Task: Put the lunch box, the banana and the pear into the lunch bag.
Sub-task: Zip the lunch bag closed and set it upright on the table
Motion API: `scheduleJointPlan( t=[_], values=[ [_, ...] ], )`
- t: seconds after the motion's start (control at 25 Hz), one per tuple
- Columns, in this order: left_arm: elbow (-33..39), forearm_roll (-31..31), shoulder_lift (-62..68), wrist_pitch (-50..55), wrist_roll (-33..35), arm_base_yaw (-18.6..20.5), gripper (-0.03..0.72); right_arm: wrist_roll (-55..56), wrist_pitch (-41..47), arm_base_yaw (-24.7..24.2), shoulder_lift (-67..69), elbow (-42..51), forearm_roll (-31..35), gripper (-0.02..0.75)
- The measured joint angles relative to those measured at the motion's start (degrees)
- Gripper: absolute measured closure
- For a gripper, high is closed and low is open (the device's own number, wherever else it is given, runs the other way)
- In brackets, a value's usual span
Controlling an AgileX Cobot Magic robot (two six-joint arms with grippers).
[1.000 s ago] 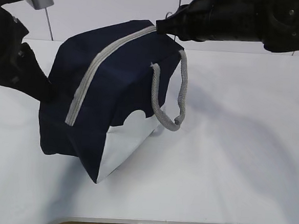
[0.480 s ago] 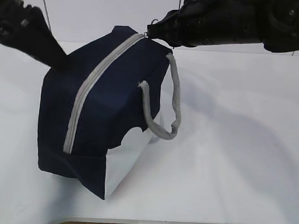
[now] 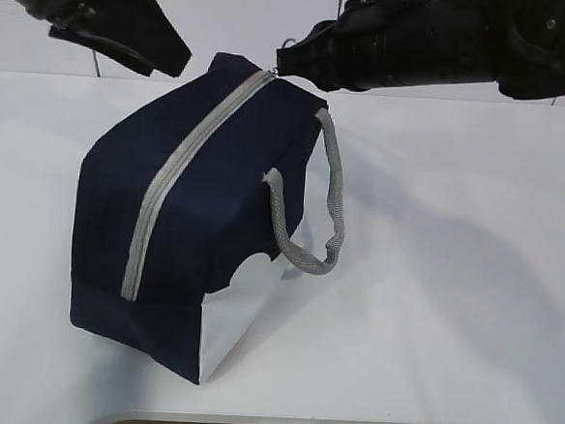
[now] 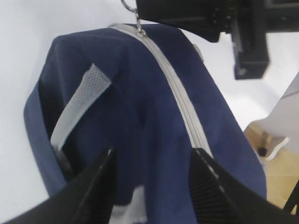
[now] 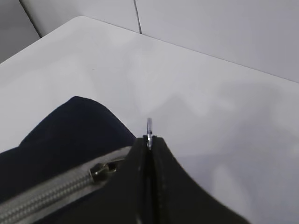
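Here the left gripper [image 3: 163, 53] hangs above the table's [image 3: 452, 282] far left part, released, its two fingers [image 4: 96, 186] spread apart over the bag's navy top and touching nothing. The bag [image 3: 190, 215] stands left of the table's middle, one bottom corner reaching toward the near edge, and its grey zipper [image 3: 173, 180] runs closed along the top from the near end to the far end. A white lower panel [image 3: 242, 306] faces the near right, and a grey rope handle [image 3: 317, 210] loops down its right side. At the zipper's far end the right gripper [image 3: 291, 61] comes in from the right, clenched on the ring pull [image 5: 149, 127], whose metal loop pokes out above the pressed fingertips; the slider [image 5: 103, 169] sits just beside them.
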Motion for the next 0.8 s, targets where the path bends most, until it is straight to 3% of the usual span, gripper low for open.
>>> scheduleJointPlan(
  t=[0.24, 0.6, 0.68, 0.8],
  values=[
    [-2.4, -4.3, 5.0, -1.1, -0.1, 0.0, 0.306, 0.0, -0.2, 0.0, 0.0, 0.0, -0.1, 0.748],
    [-4.7, -5.6, 9.7, 0.2, -0.2, 0.0, 0.318, 0.0, -1.3, 0.0, 0.9, 0.0, -0.2, 0.748],
    [-4.7, -5.6, 10.1, 0.3, 0.0, 0.0, 0.376, 0.0, -1.3, 0.0, 0.9, 0.0, -0.2, 0.748],
    [-5.1, -5.4, 10.2, 0.6, 2.1, 0.0, 0.581, 0.0, -1.3, 0.0, 0.9, 0.0, -0.2, 0.748]
  ],
)
